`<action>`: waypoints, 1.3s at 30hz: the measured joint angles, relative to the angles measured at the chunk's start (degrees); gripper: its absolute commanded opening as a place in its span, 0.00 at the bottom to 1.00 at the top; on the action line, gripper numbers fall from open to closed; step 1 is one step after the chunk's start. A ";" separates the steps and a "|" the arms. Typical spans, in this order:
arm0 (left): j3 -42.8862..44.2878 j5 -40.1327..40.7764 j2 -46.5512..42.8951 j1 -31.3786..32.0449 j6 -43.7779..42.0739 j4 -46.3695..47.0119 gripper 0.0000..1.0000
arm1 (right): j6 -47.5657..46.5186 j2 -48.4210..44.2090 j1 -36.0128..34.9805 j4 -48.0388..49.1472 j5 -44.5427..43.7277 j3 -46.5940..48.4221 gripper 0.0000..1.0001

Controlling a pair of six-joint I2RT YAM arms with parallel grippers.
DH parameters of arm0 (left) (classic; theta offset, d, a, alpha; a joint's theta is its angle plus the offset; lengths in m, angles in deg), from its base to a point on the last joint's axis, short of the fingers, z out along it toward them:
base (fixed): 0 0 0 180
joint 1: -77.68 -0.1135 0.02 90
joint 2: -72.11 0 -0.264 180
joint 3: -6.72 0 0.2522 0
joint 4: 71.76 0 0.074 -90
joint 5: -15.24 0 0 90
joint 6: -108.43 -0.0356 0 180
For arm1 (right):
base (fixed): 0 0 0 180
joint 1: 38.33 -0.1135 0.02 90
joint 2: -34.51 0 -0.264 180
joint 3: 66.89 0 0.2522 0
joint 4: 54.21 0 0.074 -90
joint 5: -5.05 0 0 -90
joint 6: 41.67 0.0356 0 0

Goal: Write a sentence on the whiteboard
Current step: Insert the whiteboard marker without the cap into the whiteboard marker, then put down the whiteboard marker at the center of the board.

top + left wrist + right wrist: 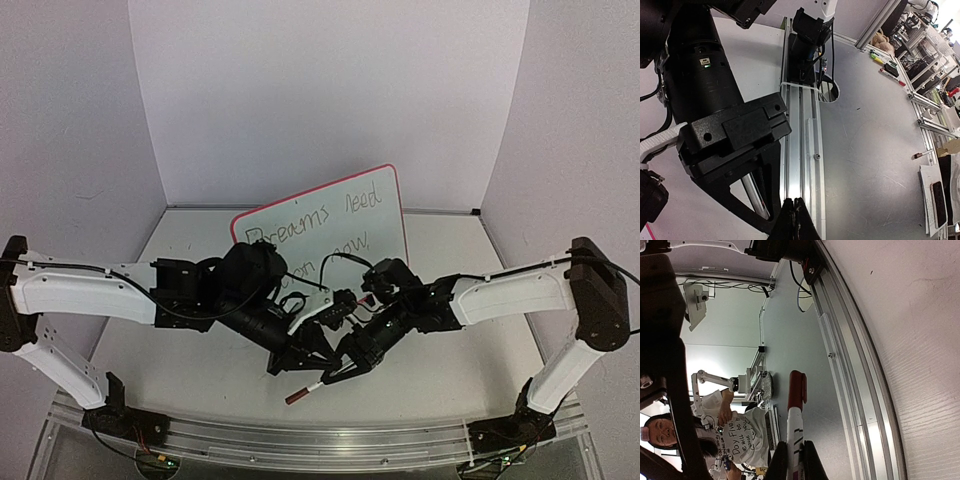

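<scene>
The red-framed whiteboard (392, 238) leans at the back centre. On it runs the sentence (312, 224), beginning "Dreams need", with a second line partly hidden behind the arms. My right gripper (338, 374) (795, 452) is shut on a white marker (312, 386) (795, 426) whose red cap (295, 397) (797, 390) is on and points toward the table's near edge. Just left of it, my left gripper (283, 364) (794, 204) is shut with nothing between its fingertips. In the left wrist view the right gripper's black body (732, 137) fills the left side.
An aluminium rail (320, 440) (802, 125) (852, 355) runs along the table's near edge, below both grippers. White backdrop walls close the back and sides. Beyond the rail lies a grey tabletop, with a person (735, 432) at its far side.
</scene>
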 measured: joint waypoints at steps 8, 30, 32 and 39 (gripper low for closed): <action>-0.57 2.24 -1.34 -0.34 -0.27 -3.75 0.42 | -0.19 -1.15 1.43 0.02 -3.82 -0.02 0.00; -7.22 18.53 -8.76 -2.91 4.69 -10.79 0.79 | 5.11 -9.57 8.76 6.17 -6.81 -3.52 0.00; -7.08 18.73 -7.80 -2.89 4.48 -11.03 0.72 | 5.50 -9.75 8.76 6.25 -6.50 -3.80 0.00; -6.30 17.67 -5.62 -2.91 3.06 -11.36 0.54 | 6.33 -9.79 8.76 6.38 -5.61 -4.39 0.00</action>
